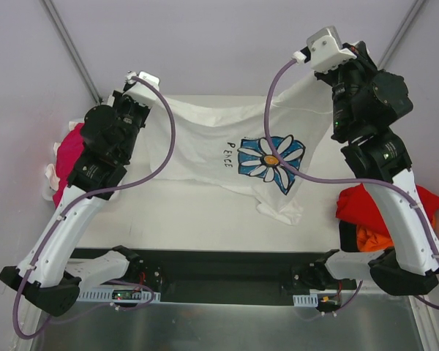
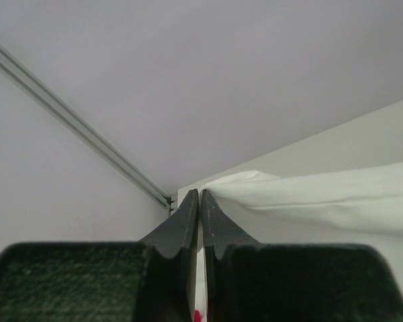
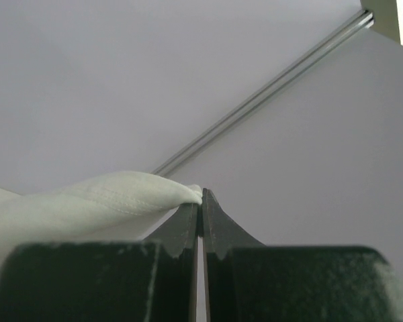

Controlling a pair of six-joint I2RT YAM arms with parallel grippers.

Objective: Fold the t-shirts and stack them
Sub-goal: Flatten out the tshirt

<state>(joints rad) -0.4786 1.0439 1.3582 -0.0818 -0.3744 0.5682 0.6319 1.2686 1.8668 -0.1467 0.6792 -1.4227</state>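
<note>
1. Left gripper (image 2: pixel 199 196) clenched on a white tee (image 1: pixel 219 142) corner, 10 o'clock of the table (image 1: pixel 205 219).
2. Right gripper (image 3: pixel 202 196) clamped on the opposite corner, 1 o'clock.
3. The tee is lifted and stretched between them, its lower part draping at table centre. Likely being spread flat for folding.
4. Pink tee (image 1: pixel 72 150) heaped at 9 o'clock, with red tee (image 1: pixel 355 205) and orange tee (image 1: pixel 369 238) at 4 o'clock, unfolded.

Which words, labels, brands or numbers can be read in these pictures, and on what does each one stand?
"PEACE": on the white t-shirt, in dark letters beside the blue daisy print, running sideways in the top view.
Elsewhere in the top view: nothing that can be read.
Both wrist views: no text at all.
</note>
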